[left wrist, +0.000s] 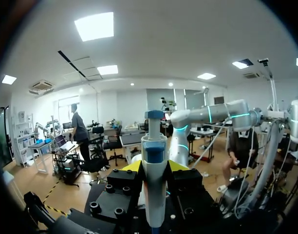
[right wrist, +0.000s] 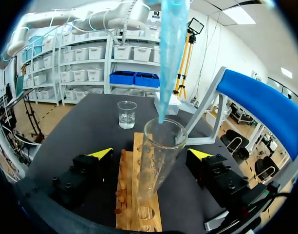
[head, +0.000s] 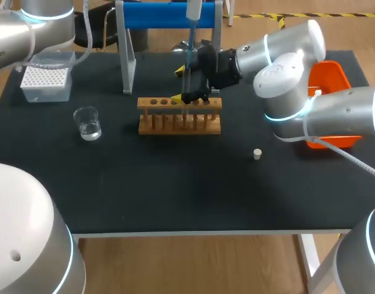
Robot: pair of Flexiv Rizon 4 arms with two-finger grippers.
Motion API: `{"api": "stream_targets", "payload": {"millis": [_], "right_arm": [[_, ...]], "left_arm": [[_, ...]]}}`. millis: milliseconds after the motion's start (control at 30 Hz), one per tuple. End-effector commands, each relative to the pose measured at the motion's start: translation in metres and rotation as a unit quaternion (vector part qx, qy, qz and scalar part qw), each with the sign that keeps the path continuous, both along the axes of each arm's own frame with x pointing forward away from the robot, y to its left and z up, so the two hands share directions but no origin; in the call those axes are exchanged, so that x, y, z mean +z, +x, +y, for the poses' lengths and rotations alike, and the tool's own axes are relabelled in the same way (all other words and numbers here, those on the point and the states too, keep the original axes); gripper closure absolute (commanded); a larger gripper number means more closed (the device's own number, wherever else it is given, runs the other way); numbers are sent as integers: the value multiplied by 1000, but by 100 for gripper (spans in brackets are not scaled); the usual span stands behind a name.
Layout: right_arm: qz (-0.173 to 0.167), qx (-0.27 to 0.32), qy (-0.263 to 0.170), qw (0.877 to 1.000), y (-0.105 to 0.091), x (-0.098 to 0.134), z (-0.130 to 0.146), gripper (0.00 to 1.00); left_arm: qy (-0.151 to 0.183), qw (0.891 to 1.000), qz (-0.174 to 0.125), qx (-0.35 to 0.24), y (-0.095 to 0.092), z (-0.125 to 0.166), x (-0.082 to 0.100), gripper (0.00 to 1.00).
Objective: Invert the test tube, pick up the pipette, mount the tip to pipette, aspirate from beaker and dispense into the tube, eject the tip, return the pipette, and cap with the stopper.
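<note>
The left gripper (left wrist: 155, 166) is clamped on the white-and-blue plastic pipette (left wrist: 154, 151), upright between its fingers. The right gripper (right wrist: 151, 153) stands wide, with the clear glass test tube (right wrist: 156, 168) loose between its fingers. The translucent blue tip (right wrist: 171, 48) meets the tube's mouth.

Light: bright, even (from overhead).
Shadows: soft, faint on the table (head: 175, 184).
Glare: small glints on test tube (right wrist: 158, 161) rim.

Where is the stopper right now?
In the head view the stopper sits alone on the table, right of the wooden rack and near the orange bin.
</note>
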State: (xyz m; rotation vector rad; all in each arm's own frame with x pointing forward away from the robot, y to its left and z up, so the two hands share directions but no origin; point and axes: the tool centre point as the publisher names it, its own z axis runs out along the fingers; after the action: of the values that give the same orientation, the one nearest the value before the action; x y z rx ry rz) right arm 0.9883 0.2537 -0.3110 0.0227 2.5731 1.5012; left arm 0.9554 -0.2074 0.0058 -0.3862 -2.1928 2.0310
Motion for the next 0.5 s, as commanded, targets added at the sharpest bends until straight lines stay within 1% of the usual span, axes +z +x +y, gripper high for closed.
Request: {"api": "stream_targets", "payload": {"millis": [33,133,267,333,500], "right_arm": [[0,0,-1,1000,0,1,0,0],[0,0,-1,1000,0,1,0,0],[0,0,-1,1000,0,1,0,0],[0,0,-1,1000,0,1,0,0],[0,0,-1,1000,0,1,0,0]], "left_arm": [[6,999,-10,34,-18,14,11,100],[5,998,-13,61,-24,31,11,100],[2,995,-10,101,-38,56,4,100],[0,993,-3,119,-47,68,-2,100],[-5,988,24,155,-72,89,-27,100]]}}
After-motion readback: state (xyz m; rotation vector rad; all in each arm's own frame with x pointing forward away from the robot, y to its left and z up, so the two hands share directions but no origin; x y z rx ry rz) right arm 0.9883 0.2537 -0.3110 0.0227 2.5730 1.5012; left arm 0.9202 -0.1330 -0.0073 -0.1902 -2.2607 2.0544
